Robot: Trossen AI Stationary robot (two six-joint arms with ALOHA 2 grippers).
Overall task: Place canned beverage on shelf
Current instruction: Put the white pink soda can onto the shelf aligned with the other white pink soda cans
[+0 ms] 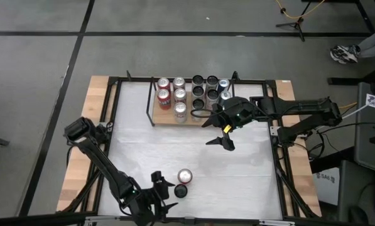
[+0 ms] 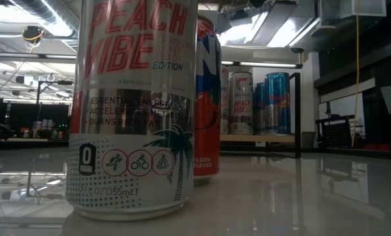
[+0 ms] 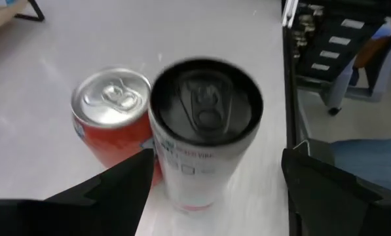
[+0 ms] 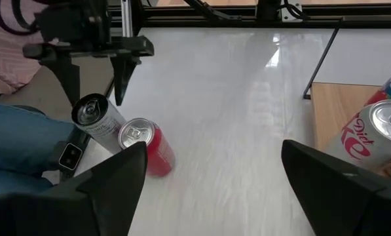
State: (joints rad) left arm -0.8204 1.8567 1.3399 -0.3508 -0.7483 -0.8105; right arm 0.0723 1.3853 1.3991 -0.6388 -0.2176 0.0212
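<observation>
Hovering at the table's near edge, left gripper (image 1: 164, 199) fingers apart beside two cans (image 1: 183, 182); right gripper (image 1: 220, 130) spread wide by the shelf (image 1: 164, 117).

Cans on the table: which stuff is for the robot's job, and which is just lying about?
For the job:
- red can and black-topped can, loose on the table
- shelf, already holding cans
- left end effector, open, beside the loose cans
- right end effector, open, by the shelf

Just lying about:
- tripod on the floor
- a person's shoe
</observation>
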